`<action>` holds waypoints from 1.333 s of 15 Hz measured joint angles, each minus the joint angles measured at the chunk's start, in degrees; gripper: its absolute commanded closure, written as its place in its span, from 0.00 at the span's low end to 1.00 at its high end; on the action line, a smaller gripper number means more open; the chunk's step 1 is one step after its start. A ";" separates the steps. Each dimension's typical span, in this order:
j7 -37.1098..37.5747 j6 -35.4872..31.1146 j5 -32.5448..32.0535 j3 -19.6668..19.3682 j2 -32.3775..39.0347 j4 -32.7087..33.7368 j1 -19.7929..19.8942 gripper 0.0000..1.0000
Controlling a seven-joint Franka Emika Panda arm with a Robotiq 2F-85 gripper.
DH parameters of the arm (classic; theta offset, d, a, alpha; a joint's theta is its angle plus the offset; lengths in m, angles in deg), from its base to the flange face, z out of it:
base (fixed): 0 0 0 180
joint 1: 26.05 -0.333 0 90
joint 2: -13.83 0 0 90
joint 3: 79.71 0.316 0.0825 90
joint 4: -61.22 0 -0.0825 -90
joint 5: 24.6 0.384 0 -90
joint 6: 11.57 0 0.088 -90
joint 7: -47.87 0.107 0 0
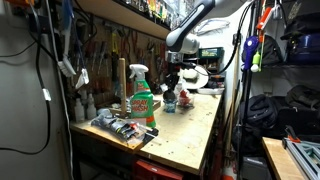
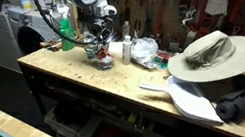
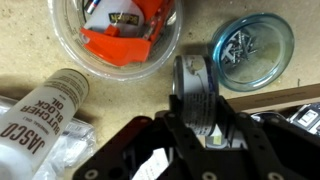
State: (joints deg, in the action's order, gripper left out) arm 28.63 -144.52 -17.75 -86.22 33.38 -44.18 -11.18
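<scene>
The gripper (image 3: 196,118) has closed tight on a small labelled tin (image 3: 192,80), which it holds on edge just beside the clear bowl (image 3: 66,48) on its left and the blue glass bowl (image 3: 282,58) on its right.

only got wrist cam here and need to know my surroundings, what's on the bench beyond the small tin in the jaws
Observer: A clear spray bottle of green liquid with a red label stands upright on the wooden workbench, close to the gripper and its small tin.
Operator: anything big further along
Observer: A tan wide-brimmed hat sits tilted at the opposite end of the bench.
Operator: anything flat by it
Observer: A white dustpan lies flat in front of the hat.
</scene>
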 measured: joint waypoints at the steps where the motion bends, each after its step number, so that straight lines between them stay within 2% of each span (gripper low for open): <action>1: -0.05 -0.01 0.26 0.00 -0.53 -0.22 0.15 0.86; 6: -5.36 0.45 5.00 0.01 -6.22 -4.00 1.95 0.86; 9: -10.77 4.95 8.31 -0.24 -10.75 -6.86 3.05 0.86; 15: -24.31 27.65 12.06 -5.12 -16.81 -7.53 4.45 0.86; 20: -33.51 48.49 12.20 -10.38 -15.57 -2.03 6.27 0.86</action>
State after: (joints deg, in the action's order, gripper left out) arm -4.88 -96.03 -5.55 -96.60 17.81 -46.21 -4.91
